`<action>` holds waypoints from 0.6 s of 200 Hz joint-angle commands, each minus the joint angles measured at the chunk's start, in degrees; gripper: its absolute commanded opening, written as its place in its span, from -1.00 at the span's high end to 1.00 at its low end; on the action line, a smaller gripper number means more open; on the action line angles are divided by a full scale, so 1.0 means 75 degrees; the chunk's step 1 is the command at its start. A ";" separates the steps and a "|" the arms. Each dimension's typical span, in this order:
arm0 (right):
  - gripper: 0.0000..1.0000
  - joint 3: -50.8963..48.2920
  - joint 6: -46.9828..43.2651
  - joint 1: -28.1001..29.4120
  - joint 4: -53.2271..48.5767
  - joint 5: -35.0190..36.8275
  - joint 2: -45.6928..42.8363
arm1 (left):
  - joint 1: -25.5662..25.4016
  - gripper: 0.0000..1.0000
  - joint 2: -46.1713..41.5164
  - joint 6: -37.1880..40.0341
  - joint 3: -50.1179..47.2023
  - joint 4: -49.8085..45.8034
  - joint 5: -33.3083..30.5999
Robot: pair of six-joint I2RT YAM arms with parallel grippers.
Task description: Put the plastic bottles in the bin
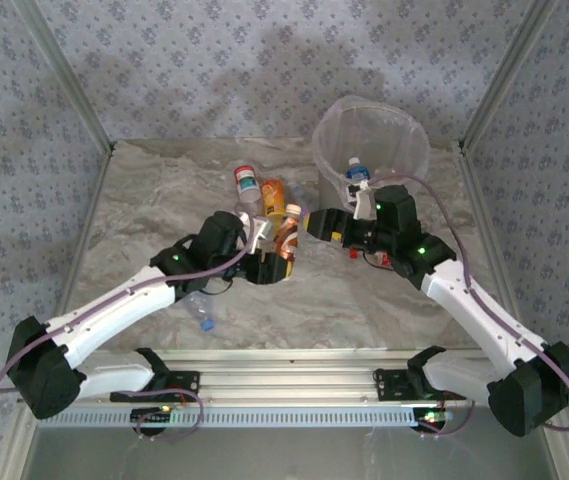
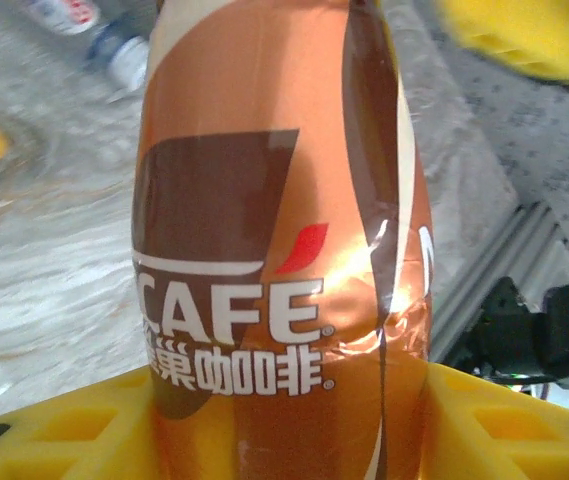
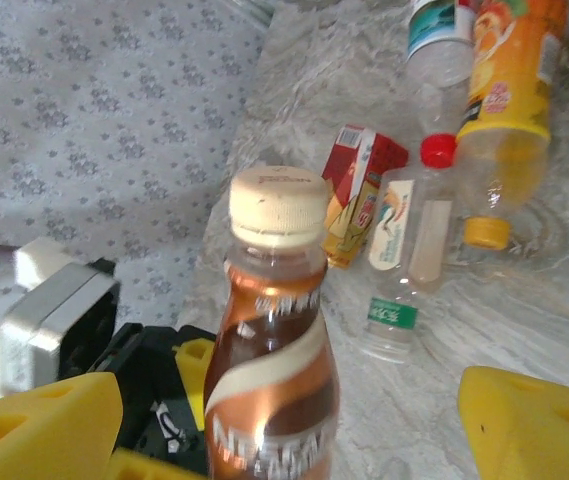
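A coffee bottle (image 1: pixel 286 232) with a brown and orange label and a cream cap (image 3: pixel 277 207) is held tilted in the air above mid-table. My left gripper (image 1: pixel 269 246) is shut on its lower body, and the yellow fingers (image 2: pixel 54 430) press both sides of the label (image 2: pixel 264 250). To the bottle's right, my right gripper (image 1: pixel 320 225) is open. Its wide yellow fingers (image 3: pixel 39 420) flank the bottle (image 3: pixel 269 350) without touching it. The bin (image 1: pixel 404 135) stands at the back right with a blue-capped bottle (image 1: pixel 356 172) inside. Behind the held bottle lie a red-capped bottle (image 1: pixel 247 181) and an orange bottle (image 1: pixel 272 194).
On the marble top lie a clear red-capped bottle (image 3: pixel 409 260), an orange bottle with a yellow cap (image 3: pixel 504 110) and a red and yellow pack (image 3: pixel 364 190). A small clear bottle with a blue cap (image 1: pixel 204 312) rests by the left arm. Patterned walls close three sides.
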 commanded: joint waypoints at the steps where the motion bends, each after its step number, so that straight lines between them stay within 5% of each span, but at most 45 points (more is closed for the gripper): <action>1: -0.78 0.0186 0.0166 0.0148 0.0351 -0.0381 0.0240 | -0.0276 -0.12 -0.0109 0.0094 -0.0054 0.1272 0.0085; 42: -0.67 0.0215 0.0133 0.0279 0.0442 -0.0337 0.0398 | -0.0596 -0.13 0.0051 0.0101 0.0050 0.1558 0.0091; 120: -0.04 0.0277 -0.0050 0.0279 0.0128 -0.0199 0.0289 | -0.0837 -0.17 0.0383 0.0104 0.0167 0.1616 0.0015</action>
